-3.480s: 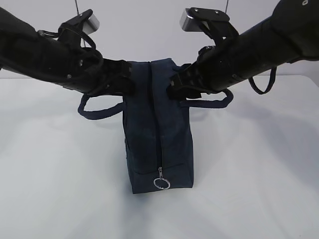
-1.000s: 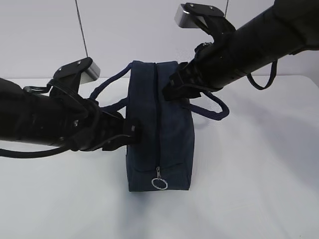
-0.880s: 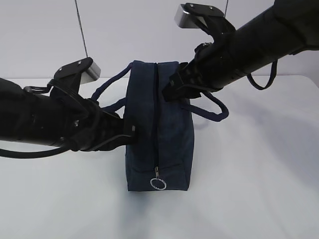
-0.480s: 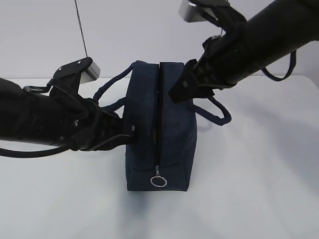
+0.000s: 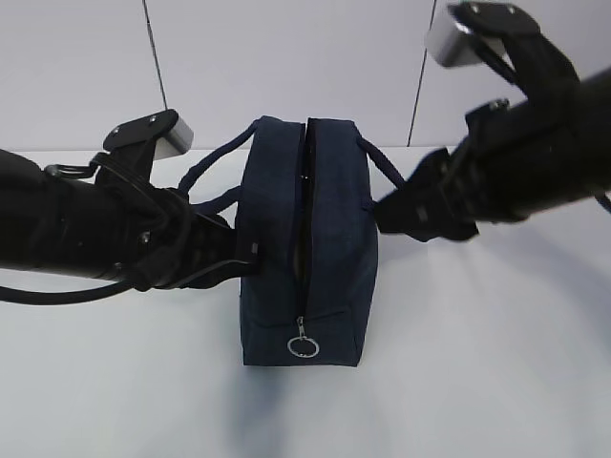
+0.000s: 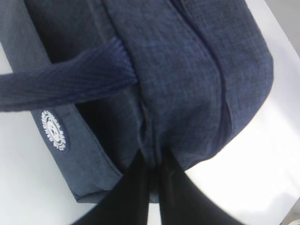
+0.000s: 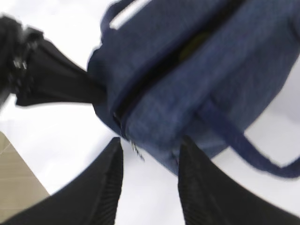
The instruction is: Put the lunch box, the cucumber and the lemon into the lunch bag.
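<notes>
Left arm (image 5: 115, 229) level, fingers (image 6: 140, 187) pinching (tightly) lunch bag (image 5: 305, 248)

A white desk (image 5: 496, 382) fills the lower part of the exterior view — smooth, matte, with soft grey shadows pooled on it. Behind it stands a pale grey wall (image 5: 239, 57), plain and evenly lit. Two thin dark lines (image 5: 156, 54) run down the wall — one left, one right of centre. In the right wrist view a tan surface (image 7: 16, 185) shows at the lower left corner.
</notes>
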Motion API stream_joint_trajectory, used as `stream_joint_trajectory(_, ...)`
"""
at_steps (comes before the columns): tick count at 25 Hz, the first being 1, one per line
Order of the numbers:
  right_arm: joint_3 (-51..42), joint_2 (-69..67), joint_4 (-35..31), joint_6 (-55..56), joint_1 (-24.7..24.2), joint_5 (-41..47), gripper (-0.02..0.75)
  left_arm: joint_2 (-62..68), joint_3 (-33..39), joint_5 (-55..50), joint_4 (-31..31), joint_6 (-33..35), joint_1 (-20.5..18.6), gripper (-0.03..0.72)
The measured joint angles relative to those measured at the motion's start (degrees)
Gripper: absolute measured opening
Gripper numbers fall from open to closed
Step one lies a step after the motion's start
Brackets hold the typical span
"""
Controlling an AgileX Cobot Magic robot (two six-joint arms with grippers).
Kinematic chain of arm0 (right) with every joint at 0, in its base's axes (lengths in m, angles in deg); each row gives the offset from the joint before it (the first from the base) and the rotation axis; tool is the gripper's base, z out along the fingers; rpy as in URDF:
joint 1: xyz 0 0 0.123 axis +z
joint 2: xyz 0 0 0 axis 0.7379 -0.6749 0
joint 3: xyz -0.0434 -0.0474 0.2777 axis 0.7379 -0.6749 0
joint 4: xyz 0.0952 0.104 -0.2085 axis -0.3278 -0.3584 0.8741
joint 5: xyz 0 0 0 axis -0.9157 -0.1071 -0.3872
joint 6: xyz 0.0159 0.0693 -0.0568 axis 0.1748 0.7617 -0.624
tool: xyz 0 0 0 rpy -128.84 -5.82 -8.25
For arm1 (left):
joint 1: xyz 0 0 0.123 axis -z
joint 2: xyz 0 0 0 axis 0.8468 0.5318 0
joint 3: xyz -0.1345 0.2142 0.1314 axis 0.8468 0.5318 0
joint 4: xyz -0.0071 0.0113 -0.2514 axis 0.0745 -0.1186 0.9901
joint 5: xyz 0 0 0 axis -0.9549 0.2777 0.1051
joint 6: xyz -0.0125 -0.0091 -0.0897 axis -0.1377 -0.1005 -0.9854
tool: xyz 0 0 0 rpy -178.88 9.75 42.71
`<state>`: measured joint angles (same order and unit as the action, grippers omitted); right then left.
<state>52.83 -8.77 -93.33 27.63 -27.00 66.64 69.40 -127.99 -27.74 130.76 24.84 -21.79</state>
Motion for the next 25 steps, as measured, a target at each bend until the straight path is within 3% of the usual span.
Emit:
stream_joint_trajectory(4, -8.35, 2.29, -8.3, -14.06, 0.0, -1.51, 0.284, 0.0, 0.0, 0.0, 0.0, 0.26, 0.0, 0.007)
stream_joint_trajectory(13, -18.7, 2.11, -33.65, -55.85, 0.0, 2.49, 0.284, 0.0, 0.0, 0.0, 0.0, 0.39, 0.0, 0.007)
stream_joint_trajectory(21, -19.55, -9.53, -38.52, -70.52, 0.1, 7.19, 0.284, 0.0, 0.0, 0.0, 0.0, 0.39, 0.0, 0.007)
stream_joint_trajectory(25, -19.55, -16.0, -44.54, -79.33, 0.1, 7.28, 0.284, 0.0, 0.0, -0.21, 0.0, 0.39, 0.0, 0.007)
